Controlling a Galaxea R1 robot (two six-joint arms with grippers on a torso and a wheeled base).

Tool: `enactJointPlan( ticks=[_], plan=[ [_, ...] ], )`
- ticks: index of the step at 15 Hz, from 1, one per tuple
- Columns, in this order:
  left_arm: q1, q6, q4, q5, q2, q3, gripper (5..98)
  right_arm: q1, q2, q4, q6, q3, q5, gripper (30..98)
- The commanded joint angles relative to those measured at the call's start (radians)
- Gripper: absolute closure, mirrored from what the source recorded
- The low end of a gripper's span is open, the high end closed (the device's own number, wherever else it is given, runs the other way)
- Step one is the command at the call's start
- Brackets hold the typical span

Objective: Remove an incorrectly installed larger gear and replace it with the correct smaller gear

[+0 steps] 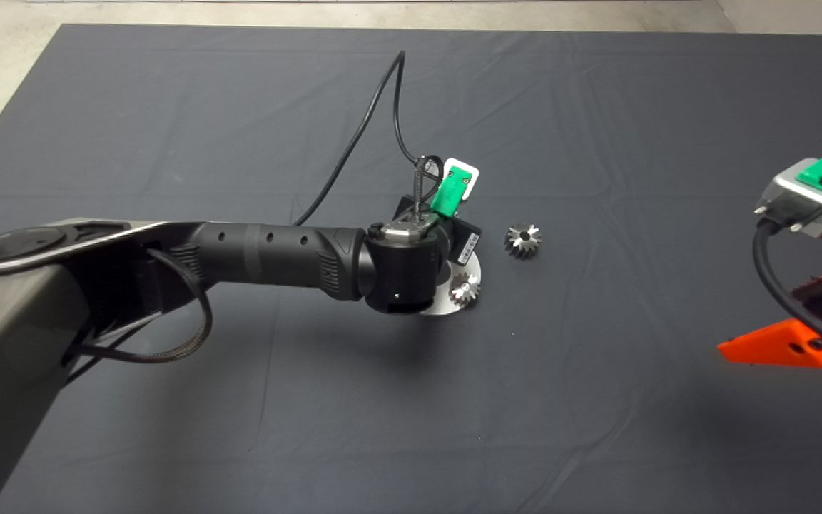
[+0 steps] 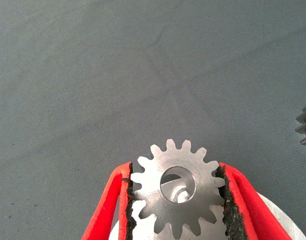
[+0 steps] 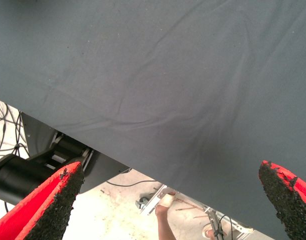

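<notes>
In the left wrist view my left gripper (image 2: 174,167) is shut on the smaller gear (image 2: 177,195), bright silver with a pale flat face and round hole. Both black pads press on its teeth. It sits at the edge of a round silver base plate (image 2: 288,220). In the head view the left wrist (image 1: 407,275) covers the fingers. A small silver gear (image 1: 465,290) shows at the plate's (image 1: 447,308) right edge; I cannot tell whether it is the held one. The larger gear (image 1: 523,240), dark grey and thick, lies on the mat to the right of the plate, and at the picture's edge in the wrist view (image 2: 305,125).
My right gripper (image 1: 782,346) waits open at the mat's right edge, fingers wide apart (image 3: 168,170). Its wrist view shows the mat's edge, cables, the floor and a person's leg (image 3: 163,215). A black cable (image 1: 368,121) loops over the mat behind the left wrist.
</notes>
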Motion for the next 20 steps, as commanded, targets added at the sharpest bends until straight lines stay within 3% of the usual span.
enactJointPlan(
  ticks=[1, 20],
  plan=[
    [-0.021, 0.009, 0.009, -0.001, -0.003, 0.006, 70.7, 0.022, 0.003, 0.032, 0.007, 0.003, 0.001, 36.2],
    [-0.016, -0.003, -0.001, -0.001, -0.004, 0.064, 70.9, 0.022, -0.003, 0.032, 0.007, 0.004, 0.001, 36.2]
  ],
)
